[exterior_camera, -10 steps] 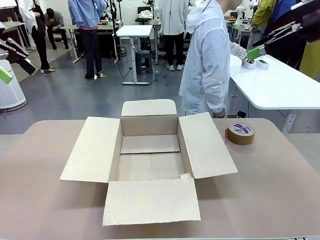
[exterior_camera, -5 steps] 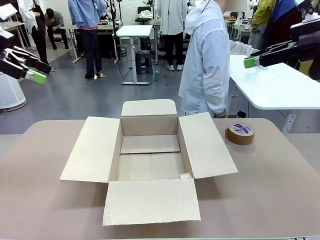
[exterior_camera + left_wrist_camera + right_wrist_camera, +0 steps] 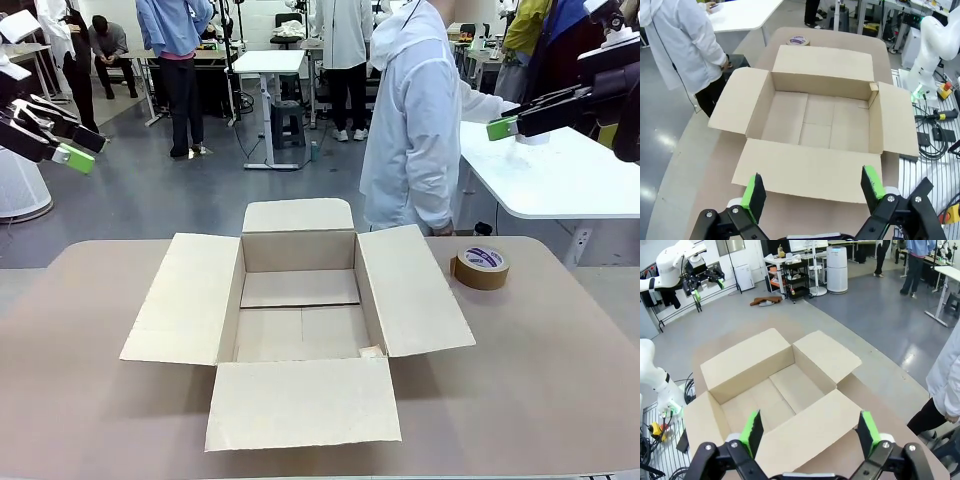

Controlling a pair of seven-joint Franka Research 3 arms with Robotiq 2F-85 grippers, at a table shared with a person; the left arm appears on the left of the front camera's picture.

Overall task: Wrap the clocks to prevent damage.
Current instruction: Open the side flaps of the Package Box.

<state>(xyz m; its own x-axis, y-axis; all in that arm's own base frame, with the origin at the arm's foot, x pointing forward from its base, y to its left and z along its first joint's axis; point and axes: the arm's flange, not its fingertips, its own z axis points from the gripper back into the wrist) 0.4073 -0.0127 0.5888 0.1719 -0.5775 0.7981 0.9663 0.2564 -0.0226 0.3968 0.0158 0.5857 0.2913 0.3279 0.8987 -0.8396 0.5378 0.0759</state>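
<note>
The clocks are out of view. A brown cardboard carton (image 3: 300, 332) stands open in the middle of the table, all flaps spread out and its floor bare; it also lies below the fingers as the carton (image 3: 812, 117) and the carton (image 3: 767, 392). My left gripper (image 3: 72, 143) hovers high off the table's left side, open with nothing in it, its green pads (image 3: 754, 190) wide apart. My right gripper (image 3: 512, 118) hovers high at the right, also open, and its pads (image 3: 751, 429) hold nothing.
A brown tape roll (image 3: 481, 266) lies flat at the table's far right; it shows again as the tape roll (image 3: 799, 40). A person in a white coat (image 3: 412, 130) stands at the far edge, turned toward a white side table (image 3: 560, 175).
My left gripper has swung in from the picture's left edge toward the right. My right gripper has dropped a little. The carton and the tape roll have not moved.
</note>
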